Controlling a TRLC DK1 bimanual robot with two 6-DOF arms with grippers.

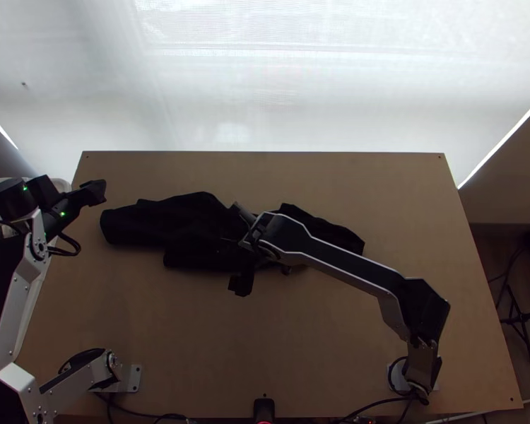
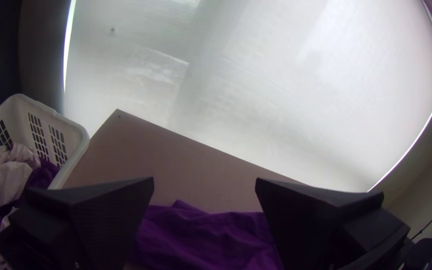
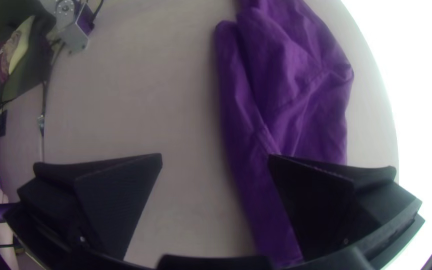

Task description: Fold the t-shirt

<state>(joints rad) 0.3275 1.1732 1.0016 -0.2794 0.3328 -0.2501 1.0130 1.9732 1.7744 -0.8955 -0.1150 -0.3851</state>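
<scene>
As I look down from the top view, the shirt (image 1: 194, 226) lies bunched in a long, uneven strip across the middle of the table (image 1: 378, 184), its left end toward the left of the frame and its other end right of centre. My right pincer (image 1: 239, 247) is over the middle of it, with its arm crossing above the cloth from the lower right. In the right wrist view, I see that pincer's fingers wide apart, one over the purple cloth and the other over bare tabletop; I can't tell whether either touches. My left pincer (image 1: 97, 192) sits just above the shirt's left end in the top view's frame, near the table's left edge. Its own wrist view shows the fingers spread as well, with part of the shirt visible between them but not clamped. There, a white basket (image 2: 78, 131) at the left of the frame holds crumpled white and purple laundry (image 2: 7, 182).
</scene>
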